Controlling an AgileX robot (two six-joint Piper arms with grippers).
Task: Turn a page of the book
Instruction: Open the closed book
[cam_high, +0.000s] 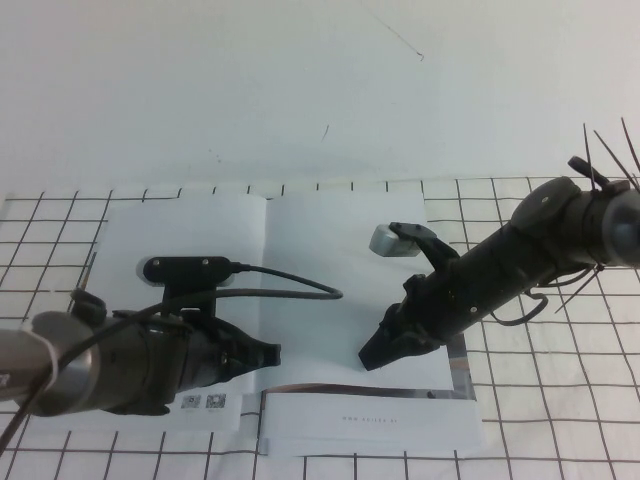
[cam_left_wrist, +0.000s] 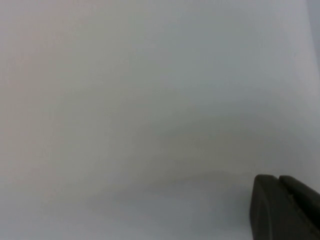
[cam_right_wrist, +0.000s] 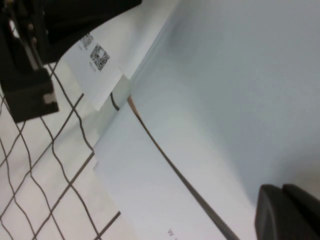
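Note:
The book lies open on the gridded table, both upper leaves blank white. My left gripper is shut and empty, its tip low over the right page near the spine. In the left wrist view the book's blank page fills the frame, with the left gripper closed at its edge. My right gripper is shut and empty, its tip at the lower part of the right page. In the right wrist view the right gripper rests by the page, just inside its front edge.
A lower leaf with faint print sticks out under the right page at the front. QR codes show at the left page's corner. A black cable loops over the left page. The grid cloth surrounds the book; a white wall stands behind.

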